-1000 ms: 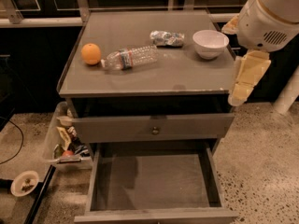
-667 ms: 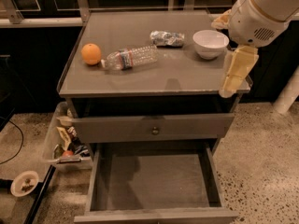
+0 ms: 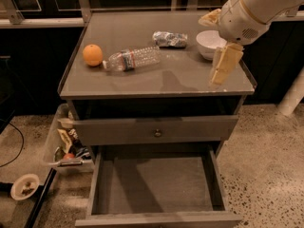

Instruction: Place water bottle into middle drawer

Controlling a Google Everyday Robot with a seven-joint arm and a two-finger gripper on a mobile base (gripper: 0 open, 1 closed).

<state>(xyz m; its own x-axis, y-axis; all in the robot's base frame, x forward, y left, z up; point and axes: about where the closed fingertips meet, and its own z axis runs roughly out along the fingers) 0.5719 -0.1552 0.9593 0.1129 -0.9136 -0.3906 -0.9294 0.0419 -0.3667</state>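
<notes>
The water bottle (image 3: 130, 59), clear ribbed plastic with a white, blue and red label, lies on its side on the grey tabletop (image 3: 175, 80), cap toward an orange (image 3: 92, 54). The middle drawer (image 3: 154, 184) is pulled out below, and its flat grey base is bare. My gripper (image 3: 210, 51) hangs from the white arm over the right edge of the tabletop, next to a white bowl (image 3: 209, 42). It is open and empty, well to the right of the bottle.
A silvery-blue foil packet (image 3: 169, 38) lies behind the bottle. The shut top drawer front with a round knob (image 3: 157, 132) sits above the open drawer. A clear bin of clutter (image 3: 66, 144) stands on the floor at left, beside a small round object (image 3: 24, 186).
My arm and gripper have moved left and inward, from beyond the table's right corner to over its right edge by the bowl. The bottle and drawer have not moved.
</notes>
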